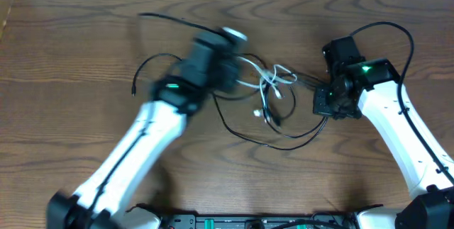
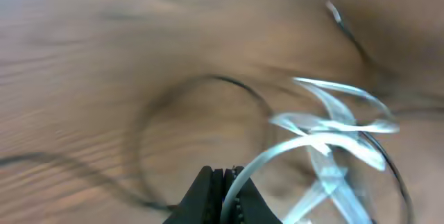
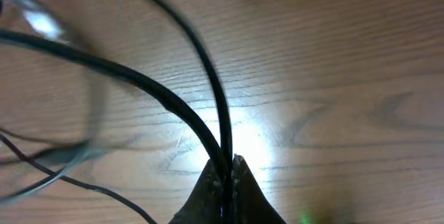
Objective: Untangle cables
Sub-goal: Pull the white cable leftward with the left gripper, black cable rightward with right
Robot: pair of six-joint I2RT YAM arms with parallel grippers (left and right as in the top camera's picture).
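- Step in hand: separation pull. The cables (image 1: 269, 91) lay knotted at the centre of the table (image 1: 71, 16), between the two arms.
- The left gripper (image 2: 223, 182) was pressed together, apparently pinching the white cable (image 2: 326, 123) at its tips; the view was blurred.
- The right gripper (image 3: 229, 175) was clamped on a black cable (image 3: 173, 106) just right of the knot.
- Next move, as judged: draw the two grips apart, white strand leftward, with the right grip as anchor.
- Clearance: bare wood lay left of and beyond the knot; the table edges were well away.
- Hazard: a loose black loop lay beside the left arm.
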